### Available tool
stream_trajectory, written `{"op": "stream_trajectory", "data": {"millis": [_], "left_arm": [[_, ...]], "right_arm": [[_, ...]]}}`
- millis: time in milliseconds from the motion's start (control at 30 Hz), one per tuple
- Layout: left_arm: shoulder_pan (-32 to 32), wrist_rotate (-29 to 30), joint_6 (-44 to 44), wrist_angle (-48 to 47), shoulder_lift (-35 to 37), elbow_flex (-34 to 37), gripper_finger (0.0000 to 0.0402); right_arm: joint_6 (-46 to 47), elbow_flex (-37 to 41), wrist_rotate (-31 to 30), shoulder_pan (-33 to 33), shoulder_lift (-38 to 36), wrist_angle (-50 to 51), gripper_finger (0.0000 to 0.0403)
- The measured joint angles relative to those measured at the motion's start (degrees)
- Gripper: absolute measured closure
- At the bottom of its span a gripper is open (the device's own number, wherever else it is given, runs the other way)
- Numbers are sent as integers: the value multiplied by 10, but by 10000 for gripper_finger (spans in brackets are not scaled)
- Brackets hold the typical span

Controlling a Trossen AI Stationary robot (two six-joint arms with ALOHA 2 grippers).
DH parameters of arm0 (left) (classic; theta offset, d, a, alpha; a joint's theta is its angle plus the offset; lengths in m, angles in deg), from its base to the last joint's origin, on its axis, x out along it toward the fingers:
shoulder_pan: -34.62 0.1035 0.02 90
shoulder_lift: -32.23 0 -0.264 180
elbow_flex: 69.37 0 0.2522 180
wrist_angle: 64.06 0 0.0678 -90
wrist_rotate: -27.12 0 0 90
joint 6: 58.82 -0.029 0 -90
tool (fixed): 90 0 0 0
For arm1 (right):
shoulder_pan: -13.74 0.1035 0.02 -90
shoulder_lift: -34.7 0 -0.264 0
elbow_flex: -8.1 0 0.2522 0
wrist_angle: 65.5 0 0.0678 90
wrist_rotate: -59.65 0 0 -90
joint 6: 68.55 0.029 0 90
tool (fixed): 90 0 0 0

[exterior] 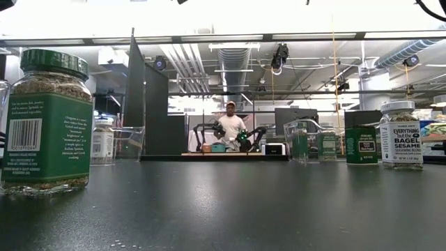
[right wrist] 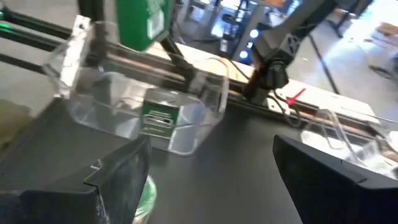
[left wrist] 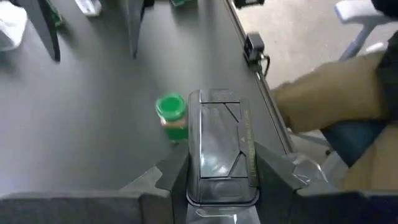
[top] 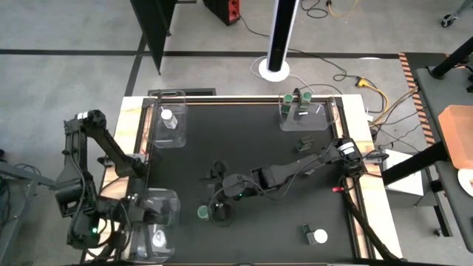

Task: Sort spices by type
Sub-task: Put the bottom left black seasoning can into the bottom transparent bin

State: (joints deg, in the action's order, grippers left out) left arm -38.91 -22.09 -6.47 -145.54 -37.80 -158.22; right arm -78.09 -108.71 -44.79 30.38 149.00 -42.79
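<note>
Right pincer (top: 219, 209) open beside green-lidded jar (top: 202, 213)

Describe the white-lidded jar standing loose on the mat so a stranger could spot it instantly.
Seen from above, find the black mat and go to its bottom-right corner. The jar stands there beside a small green tin; it is the only white-lidded one not in a clear tray.

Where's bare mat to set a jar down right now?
Free: the mat's middle strip between the far-left tray and the far-right tray. Crowded: near-left, where the right gripper hangs open by the green-lidded jar beside the left gripper's clear tray.
</note>
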Motion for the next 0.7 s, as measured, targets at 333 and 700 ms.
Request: {"op": "stream_trajectory", "data": {"millis": [333, 700], "left_arm": [[-57, -6, 44, -2, -45, 35, 288], [-66, -55, 103, -10, -99, 46, 288]], "right_arm": [[16, 21, 44, -1, -15, -5, 84], [22, 23, 46, -1, -15, -11, 103]]}}
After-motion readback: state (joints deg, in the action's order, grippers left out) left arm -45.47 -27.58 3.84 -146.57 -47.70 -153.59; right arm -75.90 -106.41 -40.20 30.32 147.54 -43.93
